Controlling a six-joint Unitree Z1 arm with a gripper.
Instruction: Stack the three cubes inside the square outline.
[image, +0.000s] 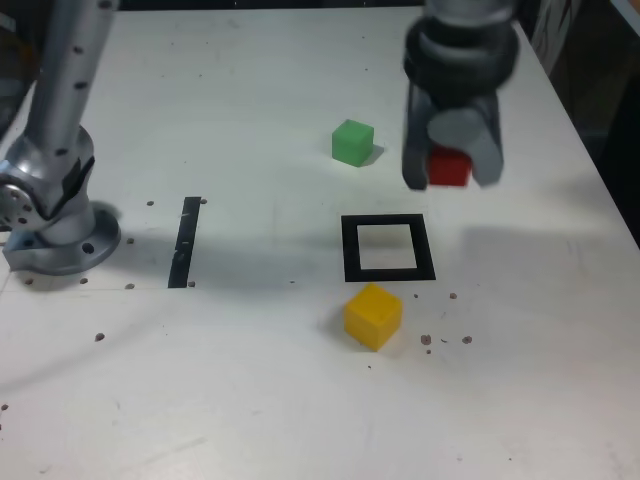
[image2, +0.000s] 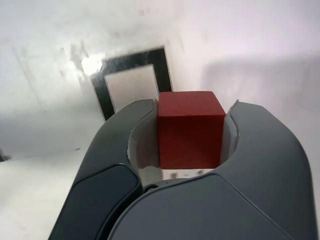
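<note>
The gripper (image: 452, 160) is clamped on the red cube (image: 449, 167), raised above the white table (image: 250, 400) in the exterior view. The green cube (image: 353, 143) and yellow cube (image: 373, 316) sit outside the square outline (image: 389, 275), the yellow just beside it. In the wrist view, both fingers grip the red cube, partly hiding the outline.

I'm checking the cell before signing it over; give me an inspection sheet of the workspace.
Surface: white table, with dark specks
Job's things: green cube beyond the square outline, yellow cube just on its near side; red cube off the table
Clutter: nothing seen; a black tape strip lies at the exterior view's left
Gripper: shut on the red cube
Cables: nothing seen
Surroundings: dark areas past the table's edges
</note>
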